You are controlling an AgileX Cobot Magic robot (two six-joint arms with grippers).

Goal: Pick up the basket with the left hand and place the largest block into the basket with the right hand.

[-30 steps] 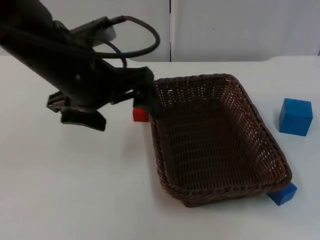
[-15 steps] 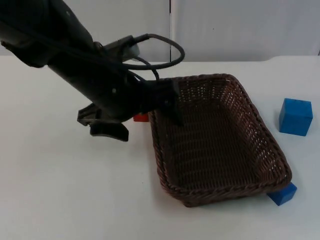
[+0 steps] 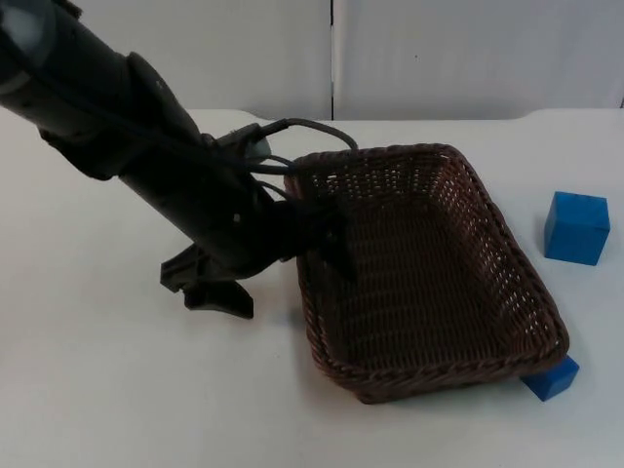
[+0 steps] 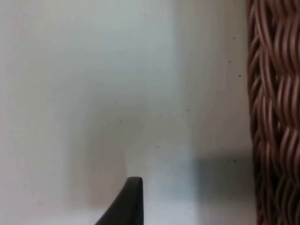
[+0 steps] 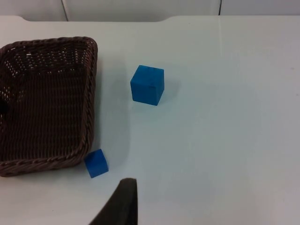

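- Centrally, the brown woven wicker basket [image 3: 429, 273] sits on the white table [image 3: 117, 390], its long side running away from the camera.
- Left claw [image 3: 327, 239] is at the basket's left rim, about midway along it, with a black finger reaching over the rim into the basket; it is open, not clenched on the rim.
- Left wrist view: the basket's woven wall [image 4: 274, 112] stands just beside a black fingertip [image 4: 126, 201] above bare table.
- Large blue cube [image 3: 576, 227] rests on the table to the right of the basket, apart from it.
- Small blue cube [image 3: 550, 377] lies at the basket's near right corner, partly tucked under the rim.
- Right claw [image 5: 123, 204] waits above the table, near the small blue cube [image 5: 96, 163]; its state cannot be told.
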